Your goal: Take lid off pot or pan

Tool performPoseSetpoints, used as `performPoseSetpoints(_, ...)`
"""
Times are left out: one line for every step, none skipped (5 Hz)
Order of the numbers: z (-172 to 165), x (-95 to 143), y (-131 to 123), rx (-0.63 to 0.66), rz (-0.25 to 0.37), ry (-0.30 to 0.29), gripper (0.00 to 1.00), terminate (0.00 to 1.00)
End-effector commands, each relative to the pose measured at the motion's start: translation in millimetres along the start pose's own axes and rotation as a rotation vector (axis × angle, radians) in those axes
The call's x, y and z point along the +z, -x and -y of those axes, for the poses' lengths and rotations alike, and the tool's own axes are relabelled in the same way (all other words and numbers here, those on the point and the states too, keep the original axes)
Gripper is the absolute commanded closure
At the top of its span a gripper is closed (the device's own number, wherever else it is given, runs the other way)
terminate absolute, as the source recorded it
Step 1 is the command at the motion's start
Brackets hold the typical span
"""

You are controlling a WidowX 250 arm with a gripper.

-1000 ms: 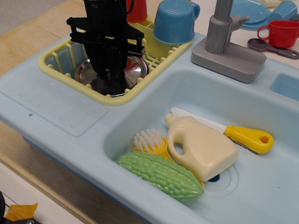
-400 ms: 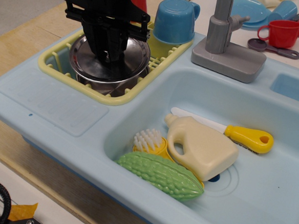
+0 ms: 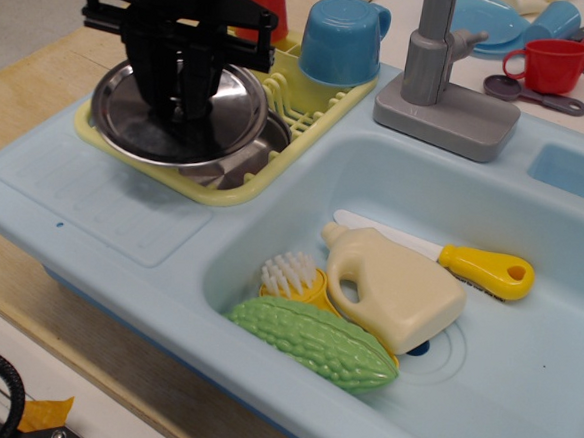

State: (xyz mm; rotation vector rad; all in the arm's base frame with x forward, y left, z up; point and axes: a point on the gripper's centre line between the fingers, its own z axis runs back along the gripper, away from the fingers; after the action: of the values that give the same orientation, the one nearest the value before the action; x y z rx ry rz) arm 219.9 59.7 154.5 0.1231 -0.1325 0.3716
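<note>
Your gripper (image 3: pixel 179 111), jaws clamped on the lid (image 3: pixel 179 116), holds it clear of the pot (image 3: pixel 238 162); only set-down remains

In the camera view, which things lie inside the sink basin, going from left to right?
Green bumpy vegetable → cream detergent bottle → yellow-handled knife. The brush overlaps the vegetable, so I leave it out.

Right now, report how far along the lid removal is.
Done: the lid is lifted clear of the pot, which sits in the yellow dish rack with its rim showing below the lid's right edge. In hand: the gripper holds the lid at its centre, off to the pot's left. Left: set the lid down somewhere and release it.
</note>
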Motion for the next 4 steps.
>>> performPoseSetpoints(-16.9,2.9,22.3,0.115,-0.007,0.017,1.0,0.0)
performPoseSetpoints(-24.1,-6.6,34.0,0.163,-0.038,0.039,1.0,0.0)
performPoseSetpoints(-27.0,-13.2,36.7,0.191,-0.072,0.044,1.0,0.0)
performPoseSetpoints(-30.7,-18.3,39.8,0.204,-0.093,0.063,0.0,0.0)
